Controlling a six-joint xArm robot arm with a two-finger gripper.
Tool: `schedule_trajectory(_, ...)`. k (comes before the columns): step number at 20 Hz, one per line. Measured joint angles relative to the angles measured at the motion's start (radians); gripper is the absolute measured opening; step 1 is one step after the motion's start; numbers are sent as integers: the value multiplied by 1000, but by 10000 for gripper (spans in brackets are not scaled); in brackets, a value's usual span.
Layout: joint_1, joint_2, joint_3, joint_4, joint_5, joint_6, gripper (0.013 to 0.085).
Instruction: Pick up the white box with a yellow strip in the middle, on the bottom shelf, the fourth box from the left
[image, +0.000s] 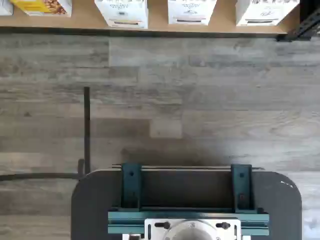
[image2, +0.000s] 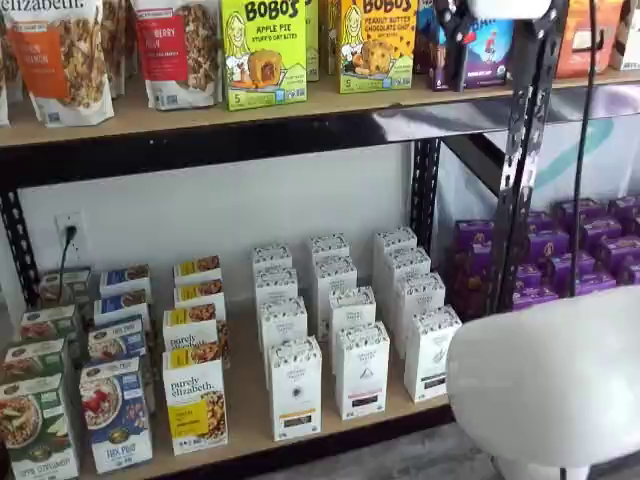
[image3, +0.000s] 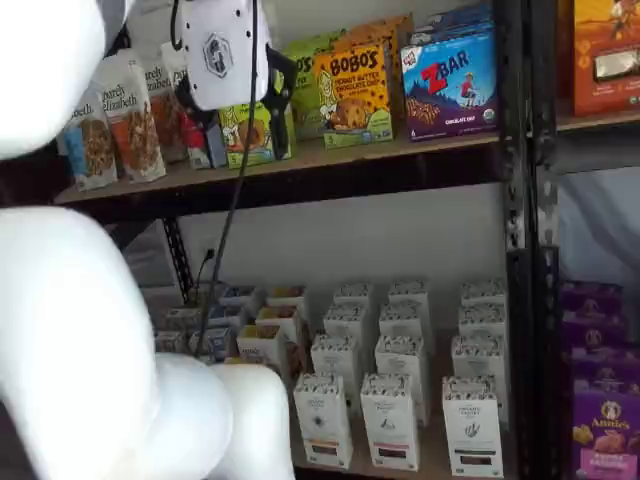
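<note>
The white box (image2: 296, 388) is a tall narrow carton with a speckled top and a black label. It stands at the front of its row on the bottom shelf (image2: 330, 438), right of a "purely elizabeth" box (image2: 197, 404). It also shows in a shelf view (image3: 322, 420) and in the wrist view (image: 122, 12), upright at the board's edge. My gripper (image3: 236, 112) hangs high in front of the upper shelf, far above the box. It also shows in a shelf view (image2: 456, 48). Its black fingers stand wide apart. It holds nothing.
A like white carton with a triangle mark (image2: 362, 370) stands right of the white box, and a third carton (image2: 430, 352) beyond it. Black rack posts (image2: 522, 150) stand to the right, with purple boxes (image2: 560, 255) past them. The white arm (image3: 80, 330) fills the foreground. The wrist view shows grey plank floor (image: 200, 90).
</note>
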Motion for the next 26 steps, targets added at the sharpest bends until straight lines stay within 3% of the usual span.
schedule_trajectory(1,-38,-14,17,42,-24,-19,850)
schedule_trajectory(6,-41,-18,33,53,-43,-21,850)
schedule_trajectory(19,9,-34,118,9,-119,10,850)
schedule_trajectory(26,13,-40,199,1,-196,9,850)
